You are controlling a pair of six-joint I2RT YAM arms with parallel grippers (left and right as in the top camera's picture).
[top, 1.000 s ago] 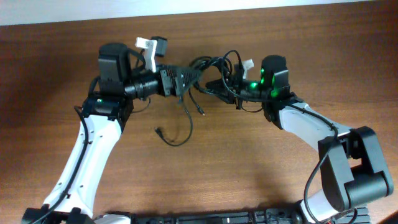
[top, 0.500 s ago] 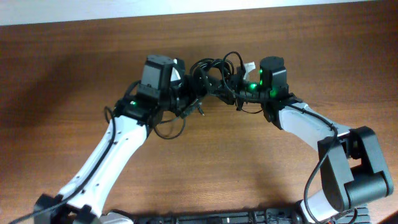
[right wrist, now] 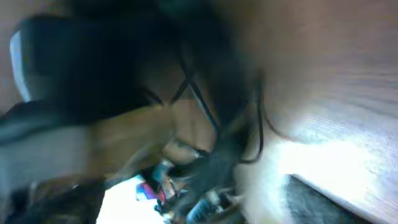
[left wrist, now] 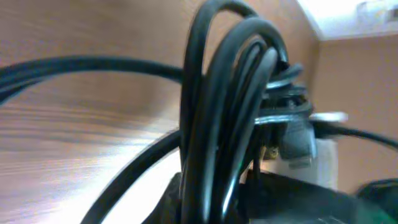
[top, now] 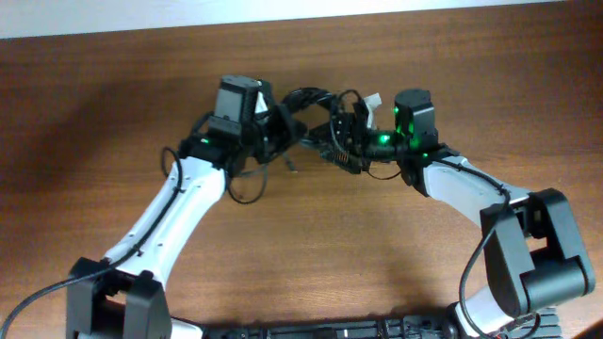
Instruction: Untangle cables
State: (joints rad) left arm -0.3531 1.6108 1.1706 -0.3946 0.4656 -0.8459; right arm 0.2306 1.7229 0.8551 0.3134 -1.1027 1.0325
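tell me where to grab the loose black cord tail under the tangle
Grip the thin black cord tail just behind its small plug tip, coming from the robot's side: it trails free out of the tangled black cable bundle, clear of the other strands.

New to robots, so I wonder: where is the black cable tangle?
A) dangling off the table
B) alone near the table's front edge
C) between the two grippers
C: seen from overhead, the cables bunch between the left gripper and the right gripper.
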